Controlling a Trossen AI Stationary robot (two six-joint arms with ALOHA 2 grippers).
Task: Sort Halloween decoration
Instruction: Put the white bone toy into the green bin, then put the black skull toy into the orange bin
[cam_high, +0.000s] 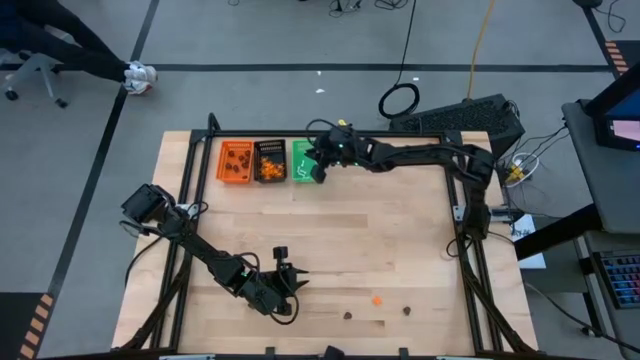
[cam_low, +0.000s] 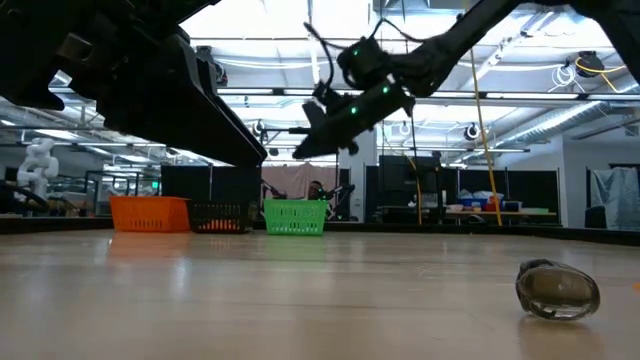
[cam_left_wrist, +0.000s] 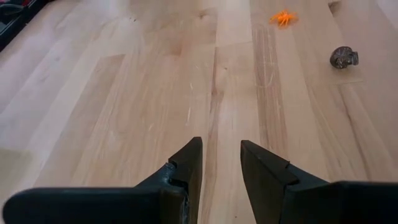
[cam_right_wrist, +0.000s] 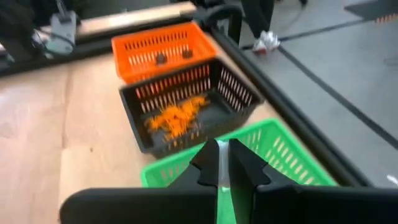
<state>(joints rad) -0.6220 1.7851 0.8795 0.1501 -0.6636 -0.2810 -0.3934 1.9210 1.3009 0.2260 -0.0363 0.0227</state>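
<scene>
Three small trays stand in a row at the table's far left: orange, black and green. The orange tray holds dark blobs. The black tray holds orange blobs. My right gripper hangs above the green tray, shut on a thin white stick. My left gripper stands open just above the bare wood near the front edge, with nothing between its fingers. An orange blob and two dark blobs lie on the table to its right. My right gripper pinches the thin white stick between its two fingers; only a pale sliver shows in the slit between them. The fingers slant down, coming from the table's right side. The stick is lifted clear, above the green tray.
A black frame runs round the tabletop, close behind the trays. The middle of the table is bare wood. In the low view a dark blob lies close to the camera.
</scene>
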